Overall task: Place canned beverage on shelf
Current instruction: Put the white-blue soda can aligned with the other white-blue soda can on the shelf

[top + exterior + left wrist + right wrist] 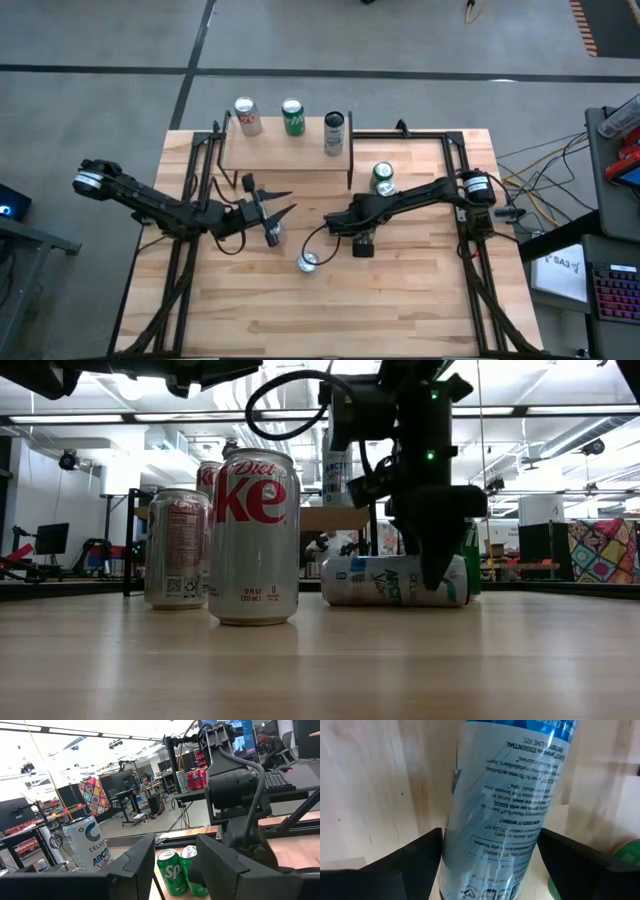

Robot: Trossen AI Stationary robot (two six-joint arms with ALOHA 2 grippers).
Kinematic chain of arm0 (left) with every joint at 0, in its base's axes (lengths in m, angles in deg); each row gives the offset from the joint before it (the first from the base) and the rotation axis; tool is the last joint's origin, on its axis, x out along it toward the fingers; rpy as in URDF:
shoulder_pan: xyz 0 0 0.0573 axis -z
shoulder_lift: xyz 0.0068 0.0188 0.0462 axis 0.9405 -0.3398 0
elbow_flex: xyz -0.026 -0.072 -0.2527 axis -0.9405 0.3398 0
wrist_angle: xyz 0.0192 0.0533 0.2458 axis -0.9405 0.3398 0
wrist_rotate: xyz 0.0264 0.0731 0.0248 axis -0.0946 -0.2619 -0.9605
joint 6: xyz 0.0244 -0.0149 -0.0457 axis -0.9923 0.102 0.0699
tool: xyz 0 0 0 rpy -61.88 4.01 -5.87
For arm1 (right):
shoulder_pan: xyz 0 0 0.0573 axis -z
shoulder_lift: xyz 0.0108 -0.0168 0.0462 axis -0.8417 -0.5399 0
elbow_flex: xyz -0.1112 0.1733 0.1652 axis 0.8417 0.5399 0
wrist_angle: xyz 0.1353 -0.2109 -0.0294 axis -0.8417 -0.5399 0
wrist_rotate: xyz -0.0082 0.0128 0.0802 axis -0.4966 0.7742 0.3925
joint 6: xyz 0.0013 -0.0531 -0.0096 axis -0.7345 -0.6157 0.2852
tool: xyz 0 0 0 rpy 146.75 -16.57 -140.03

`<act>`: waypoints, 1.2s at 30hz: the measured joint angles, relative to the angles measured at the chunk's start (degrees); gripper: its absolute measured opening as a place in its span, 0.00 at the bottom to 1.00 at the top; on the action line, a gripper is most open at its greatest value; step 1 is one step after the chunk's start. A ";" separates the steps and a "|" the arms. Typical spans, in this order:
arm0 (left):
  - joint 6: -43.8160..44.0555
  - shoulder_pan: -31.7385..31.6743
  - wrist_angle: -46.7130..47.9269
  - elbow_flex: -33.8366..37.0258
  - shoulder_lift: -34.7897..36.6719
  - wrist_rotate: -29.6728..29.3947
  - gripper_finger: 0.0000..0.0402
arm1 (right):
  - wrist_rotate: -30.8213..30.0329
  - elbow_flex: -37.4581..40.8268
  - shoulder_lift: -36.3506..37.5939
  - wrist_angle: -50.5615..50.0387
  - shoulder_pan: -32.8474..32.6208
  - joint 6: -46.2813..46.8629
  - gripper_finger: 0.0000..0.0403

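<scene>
Item one, the shelf (288, 152): a light-wood plank on black legs at the far side of the bench (400, 300). We count three upright cans on it: a Diet Coke can (246, 115), a green can (293, 116) and a dark-topped tall can (334, 132).

Item two, the canned beverage (380, 582): a pale blue-and-white can lying on its side on the bench, out in front of the shelf and not on it.

Item three, the right pincer (491, 834): lowered over the lying can, fingers apart, one on either side of it and not clamping it.

Item four, the left pincer (175, 842): in front of the shelf's left half, fingers apart with nothing between them.

Item five, loose stock on the bench: a standing Diet Coke (255, 538) farther forward of the shelf, a silver-and-red can (178, 548) beside the left pincer, and two green Sprite cans (382, 178) just off the shelf's right end.
</scene>
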 joint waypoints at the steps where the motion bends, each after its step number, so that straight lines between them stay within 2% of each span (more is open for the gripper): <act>1: 0.00 0.00 0.00 0.00 0.00 0.00 0.32 | -0.08 0.00 -0.16 0.25 0.20 -0.25 0.76; 9: 0.02 0.00 0.15 0.02 0.00 0.00 0.32 | -0.02 -0.07 -4.11 3.23 1.13 0.48 0.72; 14: 0.43 0.00 0.23 0.03 0.00 0.00 0.32 | -0.24 -0.18 -5.74 3.33 1.13 0.05 0.62; 15: 0.50 0.02 0.26 0.04 0.00 0.00 0.33 | -0.26 -0.17 -5.57 3.33 1.13 0.07 0.59; 19: 0.74 0.02 0.55 0.04 0.00 0.74 0.36 | -0.26 -0.10 -3.50 2.72 1.13 1.51 0.59; 24: 1.93 0.03 3.08 -0.96 0.02 3.95 0.47 | -0.15 0.09 2.52 -0.47 1.15 4.87 0.59; 28: 2.14 0.07 13.88 -5.02 0.04 4.97 0.56 | -0.47 -0.18 8.58 -1.78 0.92 7.17 0.59; 33: 4.22 -0.08 40.10 -14.46 0.04 9.10 0.60 | -0.39 -0.09 16.40 -2.11 -0.15 11.14 0.59; 36: 3.12 -0.59 50.39 -18.33 -0.18 12.97 0.60 | -0.52 -0.24 19.86 -1.28 -1.34 12.88 0.59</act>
